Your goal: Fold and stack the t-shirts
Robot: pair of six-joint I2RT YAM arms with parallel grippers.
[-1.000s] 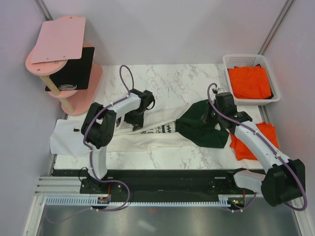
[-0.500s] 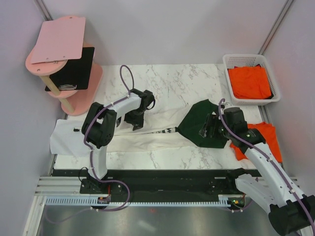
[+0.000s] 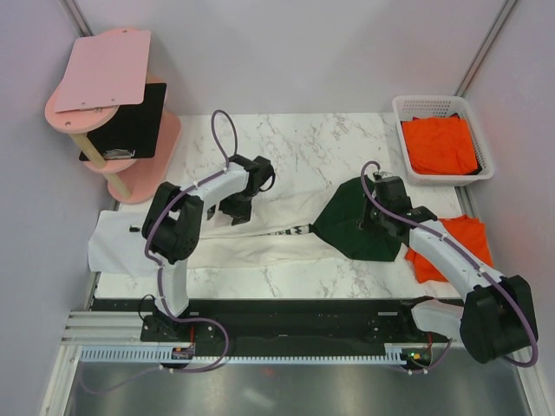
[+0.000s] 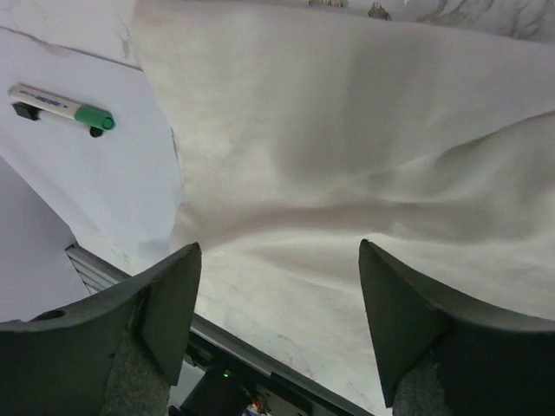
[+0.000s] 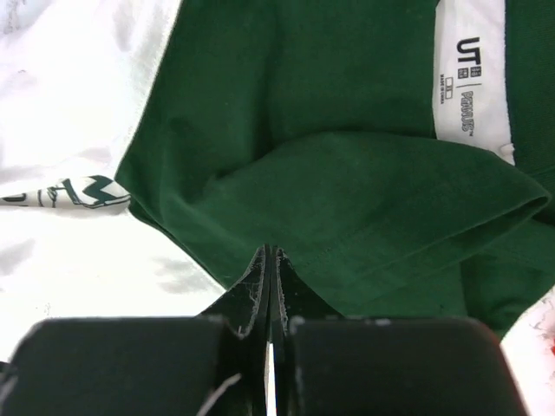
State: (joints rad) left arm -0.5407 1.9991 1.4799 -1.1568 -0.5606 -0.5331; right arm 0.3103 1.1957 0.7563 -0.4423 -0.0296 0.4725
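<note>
**Colours and patterns, desk lot**

- desk point(image 3: 312, 139): white marble with grey veining.
- cream-white t-shirt point(image 3: 260, 234): cream-white body, dark green sleeve and collar end, a band of dark zigzag print; neck label point(image 5: 468, 74) white with dark lettering.
- orange t-shirt in basket point(image 3: 440, 145): plain bright orange.
- orange t-shirt on desk point(image 3: 473, 232): plain bright orange.
- basket point(image 3: 397, 106): white, lattice walls.
- paper sheet point(image 3: 113, 247): plain white.
- marker point(image 4: 61, 106): white barrel, green cap.
- stand point(image 3: 156, 169): pink.
- board point(image 3: 108, 69): paler pink.
- panel point(image 3: 139, 126): black.

white neck label point(image 5: 469, 78) on the green part of the t-shirt point(image 5: 303, 130): "ut", then "peanuts" printed sideways; smaller print illegible.
</note>
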